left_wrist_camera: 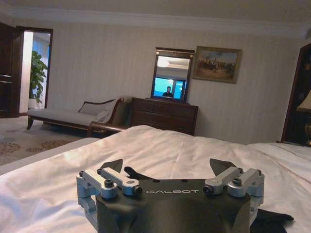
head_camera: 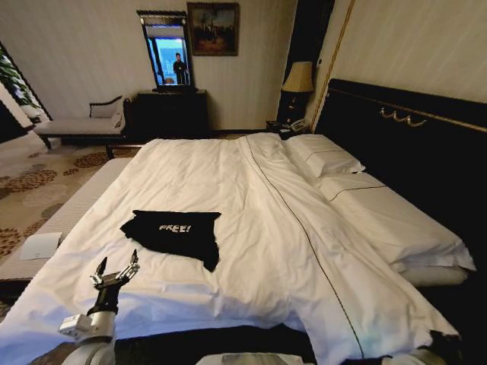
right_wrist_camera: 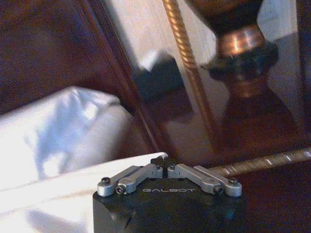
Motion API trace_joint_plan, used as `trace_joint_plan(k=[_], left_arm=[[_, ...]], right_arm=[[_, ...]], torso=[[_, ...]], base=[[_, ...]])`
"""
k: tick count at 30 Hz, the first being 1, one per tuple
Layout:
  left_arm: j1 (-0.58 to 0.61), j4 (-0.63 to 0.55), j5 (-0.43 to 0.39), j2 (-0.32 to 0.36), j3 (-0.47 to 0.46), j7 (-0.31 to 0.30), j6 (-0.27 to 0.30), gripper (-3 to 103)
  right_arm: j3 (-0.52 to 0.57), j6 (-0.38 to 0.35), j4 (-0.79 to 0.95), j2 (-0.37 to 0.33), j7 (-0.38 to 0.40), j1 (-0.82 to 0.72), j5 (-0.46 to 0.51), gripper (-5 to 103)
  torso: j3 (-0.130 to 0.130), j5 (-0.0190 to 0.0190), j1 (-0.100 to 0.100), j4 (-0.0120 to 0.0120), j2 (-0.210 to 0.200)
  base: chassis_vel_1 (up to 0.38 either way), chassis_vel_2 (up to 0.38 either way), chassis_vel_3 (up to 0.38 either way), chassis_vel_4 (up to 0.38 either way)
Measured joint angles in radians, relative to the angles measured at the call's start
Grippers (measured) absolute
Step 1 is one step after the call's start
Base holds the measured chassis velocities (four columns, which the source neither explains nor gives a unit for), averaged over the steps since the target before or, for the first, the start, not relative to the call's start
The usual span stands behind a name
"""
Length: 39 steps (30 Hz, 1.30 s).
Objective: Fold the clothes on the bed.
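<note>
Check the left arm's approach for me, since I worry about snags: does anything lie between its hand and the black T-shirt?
Nothing visible does. The open left hand hovers over bare white bedding, near the lower-left edge of the black short-sleeved T-shirt with white lettering. Only smooth sheet separates them. The shut right hand is off by the bed's side.

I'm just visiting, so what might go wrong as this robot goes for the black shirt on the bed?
The open left gripper hovers over white bedding just short of the T-shirt, so it might pinch the sheet along with the fabric. The shirt lies crumpled with a tail trailing toward the foot of the bed; a poor grab may bunch it further. The right gripper, shut, sits by the bed's edge near dark furniture and might bump it.
</note>
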Motion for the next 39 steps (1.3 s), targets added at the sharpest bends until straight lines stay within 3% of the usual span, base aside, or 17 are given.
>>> trace_joint_plan(k=[8, 12, 16, 20, 21, 22, 26, 27, 29, 31, 35, 38, 39], left_arm=[[0.004, -0.002, 0.010, -0.015, 0.005, 0.000, 0.000, 100], [0.012, -0.004, 0.016, -0.023, 0.006, 0.000, -0.002, 100], [0.015, -0.010, 0.019, -0.027, 0.004, 0.000, -0.003, 100], [0.020, -0.014, 0.023, -0.031, 0.002, -0.001, -0.004, 100], [0.020, -0.015, 0.025, -0.032, 0.001, -0.001, -0.004, 100], [0.020, -0.015, 0.025, -0.032, 0.001, -0.001, -0.004, 100], [0.019, -0.015, 0.027, -0.035, 0.001, -0.003, -0.004, 100], [0.019, -0.015, 0.027, -0.035, 0.001, -0.003, -0.004, 100], [0.017, -0.012, 0.029, -0.036, 0.004, -0.003, -0.004, 100], [0.017, -0.011, 0.029, -0.036, 0.005, -0.003, -0.004, 100], [0.013, -0.006, 0.037, -0.042, 0.011, -0.004, -0.003, 100], [0.022, -0.014, 0.046, -0.051, 0.017, -0.005, -0.002, 100], [0.022, -0.014, 0.046, -0.051, 0.017, -0.005, -0.002, 100]], right_arm=[[-0.031, 0.009, -0.119, -0.007, -0.019, 0.021, -0.031, 0], [-0.027, -0.013, -0.081, -0.009, 0.018, -0.003, -0.055, -1], [-0.017, -0.031, -0.003, -0.001, 0.051, -0.042, -0.102, 6], [-0.017, -0.135, 0.188, 0.027, 0.196, -0.118, -0.151, 27], [-0.022, -0.182, 0.244, 0.036, 0.260, -0.142, -0.150, 27], [-0.022, -0.182, 0.244, 0.036, 0.260, -0.142, -0.150, 27], [-0.057, -0.395, 0.464, 0.054, 0.565, -0.246, -0.107, 49], [-0.057, -0.395, 0.464, 0.054, 0.565, -0.246, -0.107, 49], [-0.055, -0.460, 0.526, 0.054, 0.668, -0.274, -0.087, 60], [-0.052, -0.466, 0.537, 0.054, 0.679, -0.277, -0.085, 60], [-0.011, -0.489, 0.637, 0.046, 0.705, -0.287, -0.069, 77], [-0.010, -0.492, 0.680, 0.026, 0.607, -0.239, -0.078, 92], [-0.010, -0.492, 0.680, 0.026, 0.607, -0.239, -0.078, 92]], torso=[[0.000, 0.0001, 0.000, 0.0001, 0.000], [0.000, 0.0000, 0.000, 0.0001, 0.000], [0.000, -0.0002, 0.000, -0.0008, 0.000], [0.000, -0.0003, 0.000, -0.0002, 0.000], [0.000, -0.0001, 0.000, -0.0003, 0.000], [0.000, -0.0001, 0.000, -0.0003, 0.000], [0.000, -0.0001, 0.000, -0.0004, 0.000], [0.000, -0.0001, 0.000, -0.0004, 0.000], [0.000, -0.0002, 0.000, -0.0005, 0.000], [0.000, 0.0000, 0.000, -0.0005, 0.000], [0.000, -0.0003, 0.000, -0.0004, 0.000], [0.000, -0.0003, 0.000, -0.0003, 0.000], [0.000, -0.0003, 0.000, -0.0003, 0.000]], base=[[0.000, 0.000, 0.000, 0.000], [0.000, 0.000, 0.000, 0.000], [0.000, 0.000, 0.000, 0.000], [0.000, 0.000, 0.000, 0.000], [0.000, 0.000, 0.000, 0.000], [0.000, 0.000, 0.000, 0.000], [0.000, 0.000, 0.000, 0.000], [0.000, 0.000, 0.000, 0.000], [0.000, 0.000, 0.000, 0.000], [0.000, 0.000, 0.000, 0.000], [0.000, 0.000, 0.000, 0.000], [0.000, 0.000, 0.000, 0.000], [0.000, 0.000, 0.000, 0.000]])
